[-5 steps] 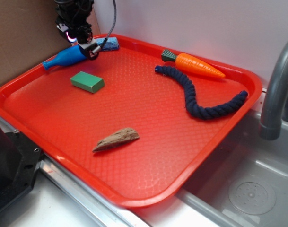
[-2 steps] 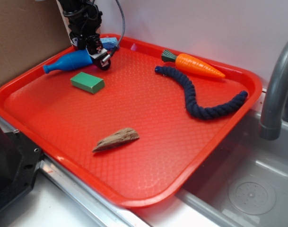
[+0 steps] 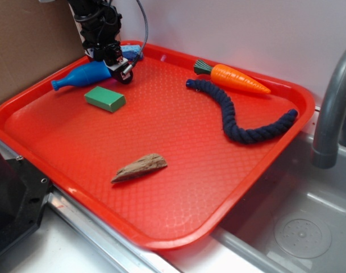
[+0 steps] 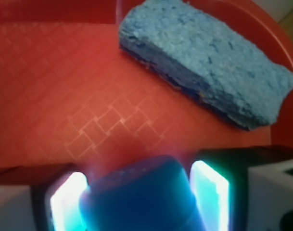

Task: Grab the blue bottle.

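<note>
at the upper left of the red tray [image 3: 178, 148], the gripper [image 3: 117, 67] held the blue bottle [image 3: 82, 74] between its fingers [image 4: 211, 195], a blue sponge [image 4: 204, 57] just behind and a green block [image 3: 105, 98] near.

No legible text, label, brand, number or sign appears in either view. The red tray [image 3: 286, 96] carries only an embossed diamond grid pattern. The blue bottle [image 3: 82, 74], the sponge [image 4: 204, 72] and the green block [image 3: 104, 98] have plain, unmarked surfaces.
</note>
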### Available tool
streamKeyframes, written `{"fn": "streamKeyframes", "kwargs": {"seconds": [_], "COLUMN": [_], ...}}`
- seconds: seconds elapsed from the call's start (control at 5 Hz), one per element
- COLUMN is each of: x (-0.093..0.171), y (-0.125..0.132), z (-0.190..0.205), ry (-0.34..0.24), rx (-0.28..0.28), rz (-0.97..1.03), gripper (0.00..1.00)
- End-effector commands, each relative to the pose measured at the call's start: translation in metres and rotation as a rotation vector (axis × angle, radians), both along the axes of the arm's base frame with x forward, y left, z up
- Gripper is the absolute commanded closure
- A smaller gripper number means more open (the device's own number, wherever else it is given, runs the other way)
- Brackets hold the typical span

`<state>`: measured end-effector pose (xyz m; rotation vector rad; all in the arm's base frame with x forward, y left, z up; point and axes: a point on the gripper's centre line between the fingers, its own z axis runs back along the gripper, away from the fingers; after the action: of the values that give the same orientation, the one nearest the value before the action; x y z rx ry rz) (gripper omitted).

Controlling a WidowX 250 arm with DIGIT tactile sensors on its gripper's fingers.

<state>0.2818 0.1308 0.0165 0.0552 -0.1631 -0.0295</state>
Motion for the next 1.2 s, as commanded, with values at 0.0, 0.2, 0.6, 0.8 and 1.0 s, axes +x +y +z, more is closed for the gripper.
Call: {"fn": "streamKeyframes", "kwargs": {"seconds": [0.0, 0.2, 0.6, 0.8, 1.0], "x": [-0.028, -0.049, -0.071, -0.071, -0.072], "y": [-0.064, -0.100, -0.123, -0.121, -0.123], "z": [0.098, 0.139, 0.192, 0.200, 0.200], "ry": [-0.089, -0.065, 0.017, 0.046, 0.043], "rx": [0.006, 0.080, -0.092, -0.122, -0.158], "rz": [-0.017, 0.115, 0.178, 0.154, 0.079], "gripper": [1.00, 1.00, 1.00, 1.00, 1.00]}}
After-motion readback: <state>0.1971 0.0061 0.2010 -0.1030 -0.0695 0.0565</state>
